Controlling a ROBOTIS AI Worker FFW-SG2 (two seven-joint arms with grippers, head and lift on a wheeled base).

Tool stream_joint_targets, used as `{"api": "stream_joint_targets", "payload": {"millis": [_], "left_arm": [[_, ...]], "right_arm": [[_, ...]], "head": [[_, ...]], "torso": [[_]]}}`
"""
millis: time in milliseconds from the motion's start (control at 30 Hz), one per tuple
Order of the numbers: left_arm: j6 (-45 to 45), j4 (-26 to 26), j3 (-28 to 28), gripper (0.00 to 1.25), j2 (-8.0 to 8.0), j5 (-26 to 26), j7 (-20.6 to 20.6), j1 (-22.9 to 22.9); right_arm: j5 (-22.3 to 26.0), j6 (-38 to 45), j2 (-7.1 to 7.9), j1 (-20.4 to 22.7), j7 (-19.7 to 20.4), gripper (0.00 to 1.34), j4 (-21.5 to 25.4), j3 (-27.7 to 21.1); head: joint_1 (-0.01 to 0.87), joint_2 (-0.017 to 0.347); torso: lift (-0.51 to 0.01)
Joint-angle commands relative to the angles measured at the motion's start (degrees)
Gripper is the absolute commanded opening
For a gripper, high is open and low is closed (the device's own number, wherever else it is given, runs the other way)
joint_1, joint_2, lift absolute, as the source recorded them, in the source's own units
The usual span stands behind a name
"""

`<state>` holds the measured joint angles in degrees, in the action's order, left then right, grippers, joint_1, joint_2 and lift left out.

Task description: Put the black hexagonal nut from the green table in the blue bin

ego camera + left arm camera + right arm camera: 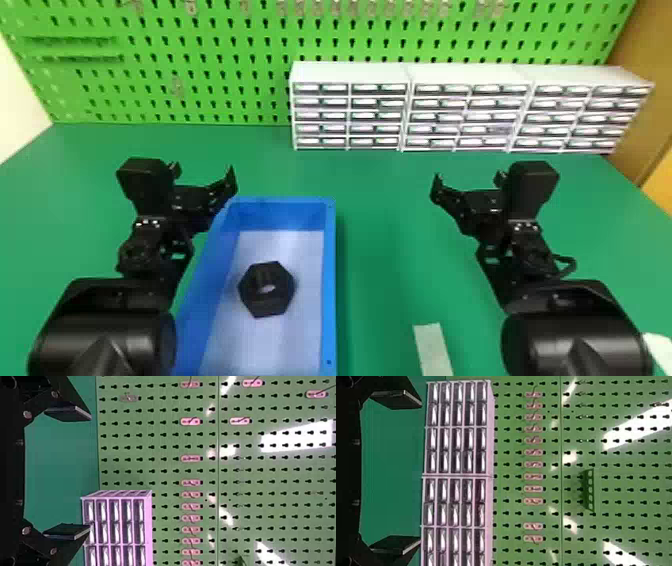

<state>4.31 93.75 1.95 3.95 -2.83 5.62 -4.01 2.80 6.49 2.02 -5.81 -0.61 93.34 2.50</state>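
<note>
The black hexagonal nut [266, 289] lies flat on the pale floor of the blue bin [330, 280], nearer its left wall. My left gripper [204, 175] is over the bin's far left corner, beyond the nut; in the left wrist view, the left gripper [88, 475] has its two fingers wide apart with nothing between them. Above the green table [390, 260], well to the right of the bin, is my right gripper [467, 181]. Seen in the right wrist view, the right gripper [420, 473] is open too and holds nothing.
White drawer cabinets [410, 72] stand along the table's back right, before a green pegboard [210, 65]. A pale strip [433, 350] lies on the table between the bin and the right arm. Something white [659, 347] is at the right edge.
</note>
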Motion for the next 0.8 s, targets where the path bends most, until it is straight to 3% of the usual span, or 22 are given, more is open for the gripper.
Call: {"api": "stream_joint_targets", "payload": {"millis": [0,767], "left_arm": [[-0.1,-0.3,-0.5,0.97,0.0,-0.1,0.0,-0.1],[-0.1,-0.9,-1.3,0.97,-0.09,-0.7,0.0,0.1]], "right_arm": [[0.0,-0.1,0.18,0.0,0.0,1.23,0.0,0.5],[0.4,-0.1,0.18,0.4,0.0,1.23,0.1,-0.1]], "head": [[0.686,0.051],[0.686,0.051]], "torso": [[-0.096],[-0.096]]}}
